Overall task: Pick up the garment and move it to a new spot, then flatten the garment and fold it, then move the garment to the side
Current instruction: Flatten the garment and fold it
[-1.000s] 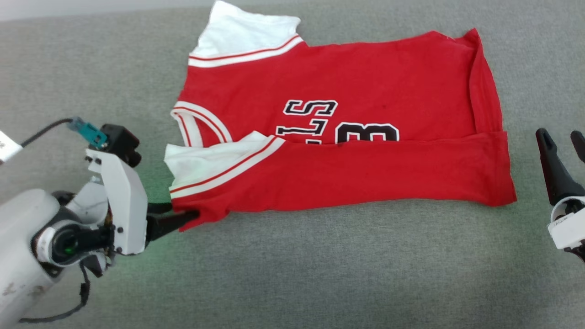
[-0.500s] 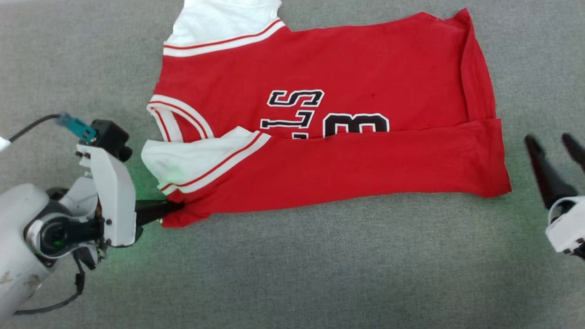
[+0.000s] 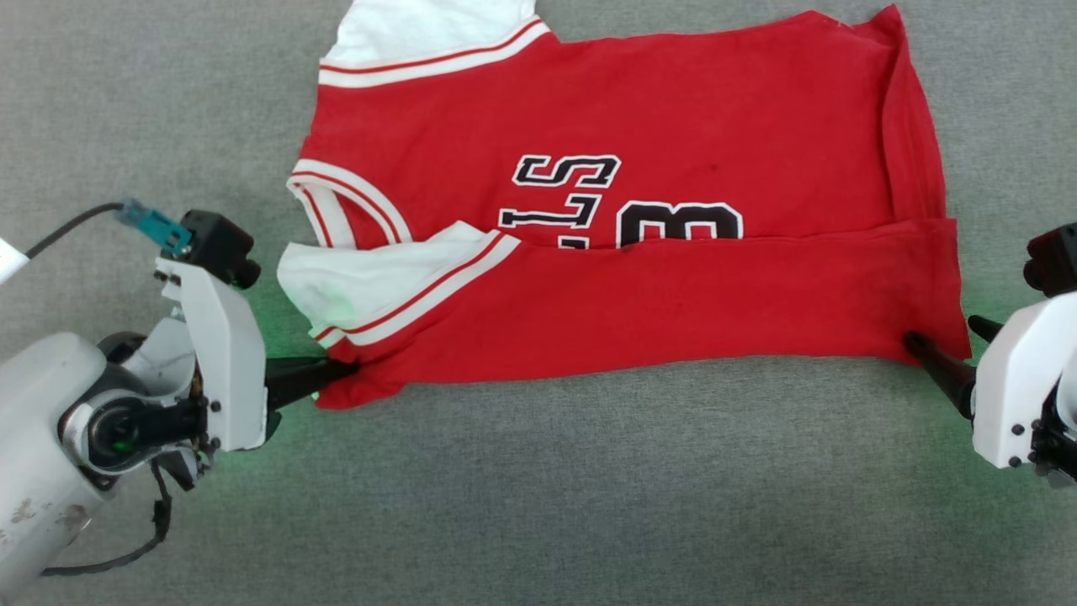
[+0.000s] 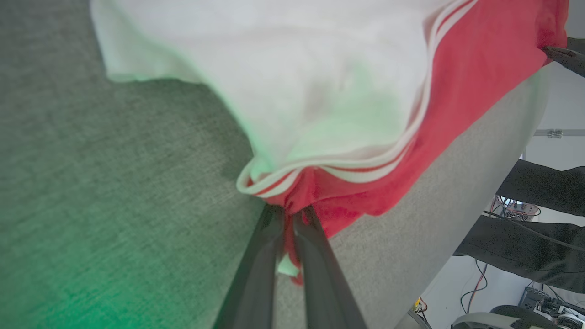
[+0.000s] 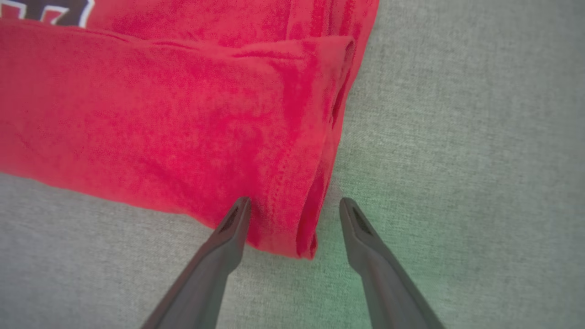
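While the left gripper [image 3: 347, 369] pinches the shirt [image 3: 639, 126] by its near-left corner on the table [image 3: 538, 505], the right gripper [image 5: 295, 208] stands wide astride the near-right corner; it should close on both layers, then both lift evenly.

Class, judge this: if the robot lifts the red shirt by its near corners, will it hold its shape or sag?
Likely floppy: the garment lies folded over itself with soft creases. Pinched at a corner by the left gripper, it bunches, so it would probably drape. It looks thin and light, so the pinch should hold.
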Motion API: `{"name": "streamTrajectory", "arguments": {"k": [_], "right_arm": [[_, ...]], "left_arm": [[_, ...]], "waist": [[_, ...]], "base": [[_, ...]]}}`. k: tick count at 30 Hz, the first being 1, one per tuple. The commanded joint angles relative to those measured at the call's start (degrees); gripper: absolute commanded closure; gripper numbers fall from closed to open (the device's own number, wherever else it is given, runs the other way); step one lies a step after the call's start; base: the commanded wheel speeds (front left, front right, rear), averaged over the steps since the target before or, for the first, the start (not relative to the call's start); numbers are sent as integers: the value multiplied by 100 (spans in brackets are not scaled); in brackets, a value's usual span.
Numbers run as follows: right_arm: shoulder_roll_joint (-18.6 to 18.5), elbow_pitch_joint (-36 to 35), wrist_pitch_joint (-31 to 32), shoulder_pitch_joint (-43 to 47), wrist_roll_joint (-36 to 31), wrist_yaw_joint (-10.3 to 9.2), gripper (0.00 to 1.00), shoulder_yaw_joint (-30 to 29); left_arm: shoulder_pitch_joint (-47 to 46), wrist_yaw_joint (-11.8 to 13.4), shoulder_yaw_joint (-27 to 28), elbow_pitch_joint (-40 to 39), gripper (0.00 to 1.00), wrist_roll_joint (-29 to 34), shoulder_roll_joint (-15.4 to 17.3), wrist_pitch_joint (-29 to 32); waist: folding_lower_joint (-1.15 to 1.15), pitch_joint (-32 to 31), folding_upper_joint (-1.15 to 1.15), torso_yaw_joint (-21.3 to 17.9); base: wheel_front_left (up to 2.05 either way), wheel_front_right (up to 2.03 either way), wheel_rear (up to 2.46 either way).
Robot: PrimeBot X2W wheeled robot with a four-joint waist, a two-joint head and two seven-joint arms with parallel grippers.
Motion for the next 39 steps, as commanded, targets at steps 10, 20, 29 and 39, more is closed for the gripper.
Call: {"name": "streamTrajectory", "arguments": {"k": [10,20,29,39], "right_arm": [[284,329,411,-216,-140,-6,100,-92],[236,155,282,57,27,-6,100,-244],[2,-279,589,644,314,-6,100,-341],[-46,-832,900,1269,560,-6,100,-712]], "left_arm": [[259,19,-206,-65,100,110,-255,-99],[522,17,-130,-362,100,165,91,-585],[926,16,-73,-1125,100,192,771,-1037],[1359,16,-161,-1760,100,207,1172,-1374]], "waist": [[0,-1,0,106],[0,-217,0,146],[0,-451,0,268],[0,-550,0,315]], "base": [[0,0,0],[0,0,0],[0,0,0],[0,0,0]]}}
